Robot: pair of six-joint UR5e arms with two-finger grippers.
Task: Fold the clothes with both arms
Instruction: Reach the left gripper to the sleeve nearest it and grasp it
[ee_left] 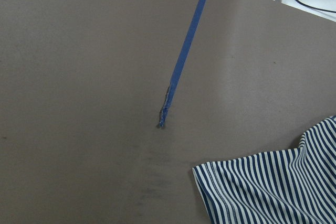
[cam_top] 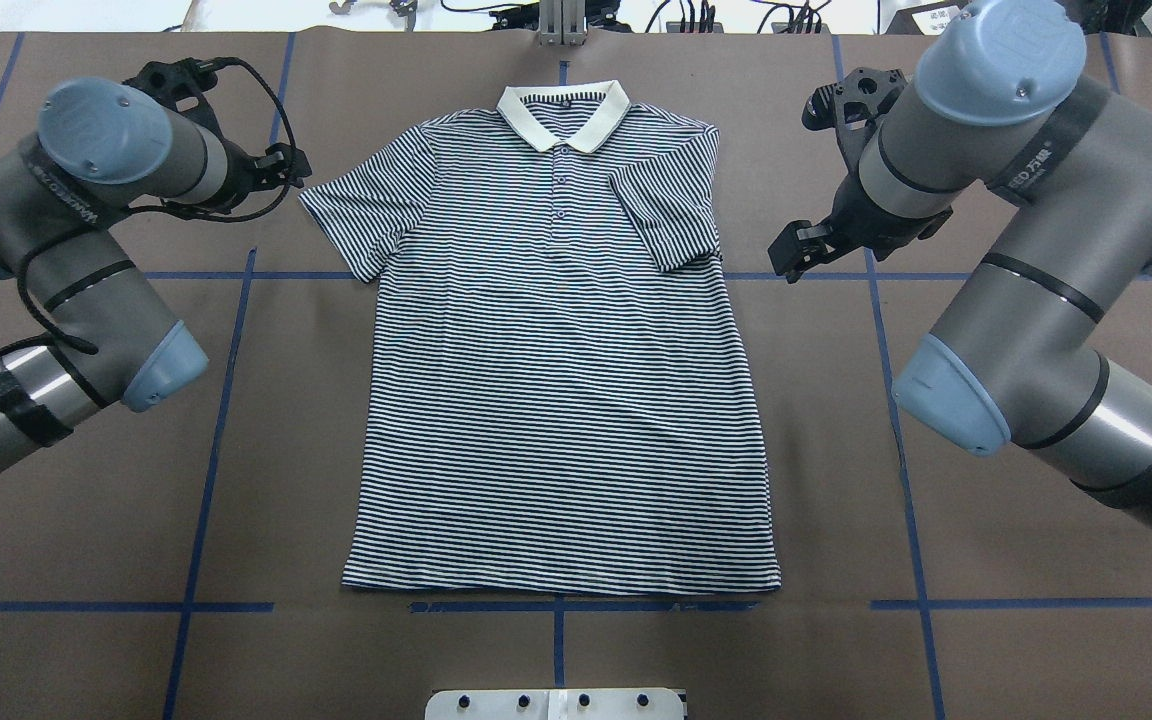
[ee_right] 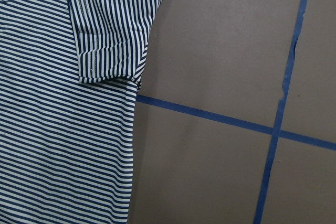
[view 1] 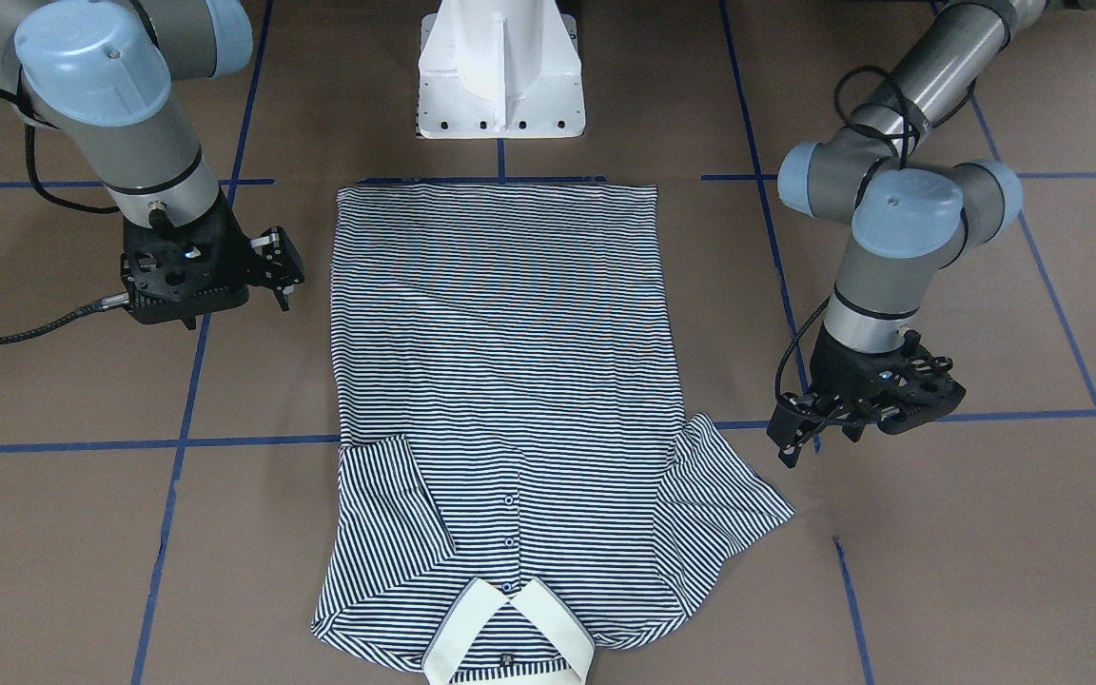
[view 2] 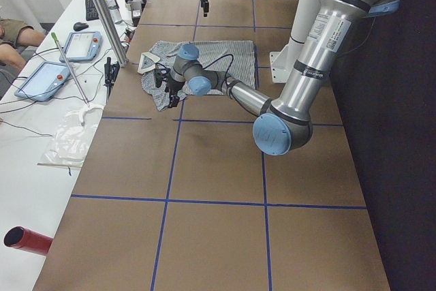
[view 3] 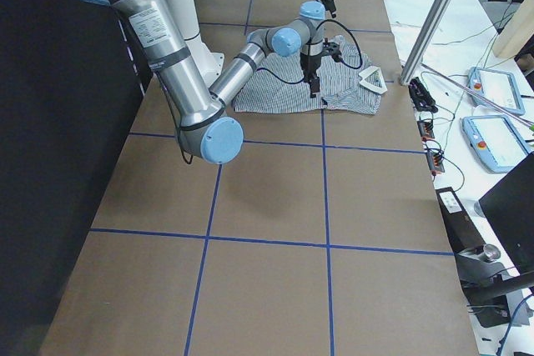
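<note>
Polo shirt (view 1: 510,362) striped, lying flat, left gripper (view 1: 810,442) and right gripper (view 1: 283,276) beside its sleeves, fingers spread, empty, wrist cameras showing parts of the shirt and the table.

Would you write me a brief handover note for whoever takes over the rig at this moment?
Left gripper: beside the spread sleeve on the robot's left, clear of the cloth, holding nothing. It is open.
Right gripper: beside the folded sleeve, clear of the cloth, holding nothing. It is also open.
Polo shirt: flat on the table, front up, collar away from the robot.
Done: the sleeve on the robot's right is folded in over the body.
Left: probably fold in the spread sleeve, then fold the body.
</note>
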